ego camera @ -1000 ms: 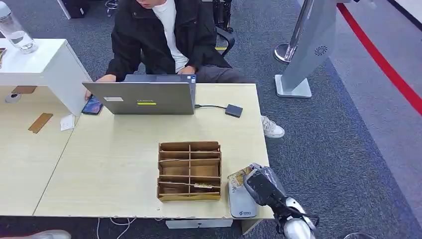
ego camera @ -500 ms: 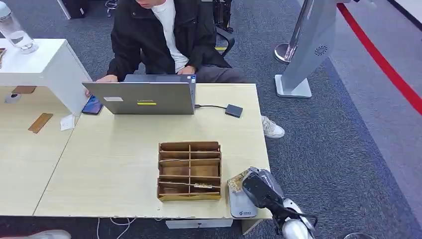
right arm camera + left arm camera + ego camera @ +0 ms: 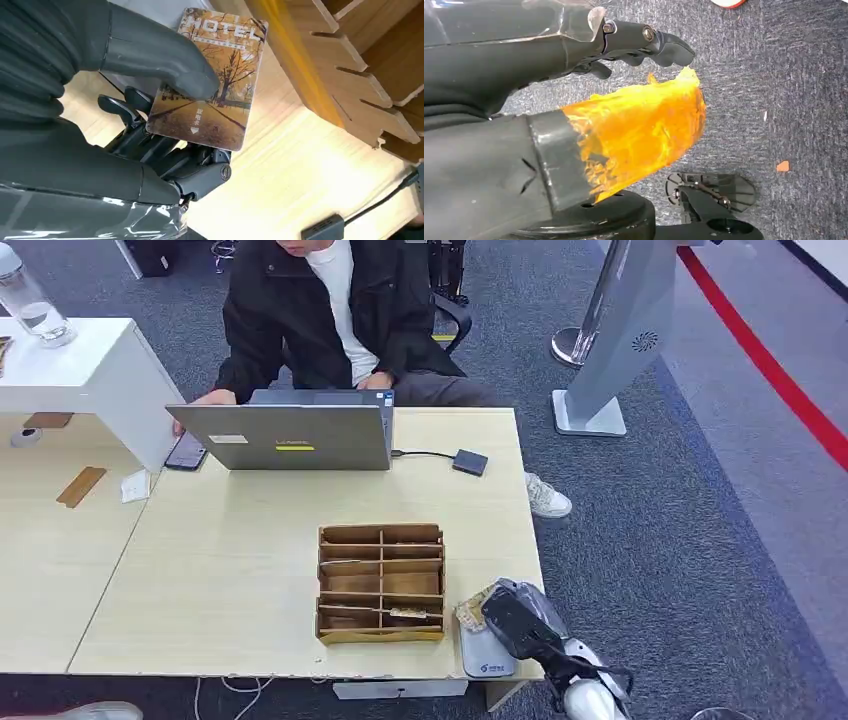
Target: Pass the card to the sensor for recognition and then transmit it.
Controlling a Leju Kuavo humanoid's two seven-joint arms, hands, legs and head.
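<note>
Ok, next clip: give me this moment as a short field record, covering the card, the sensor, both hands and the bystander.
card: hotel key card, autumn tree print, pinched by the right hand
sensor: grey card reader at the table's near right corner, beside the wooden divided organizer
card position: over the reader's far end
left hand: hanging over grey carpet, holding nothing
person: seated behind an open laptop

The light wood table (image 3: 230,570) bears a laptop (image 3: 290,436), a divided wooden box (image 3: 381,583) and what looks like a grey sensor pad (image 3: 486,653).
</note>
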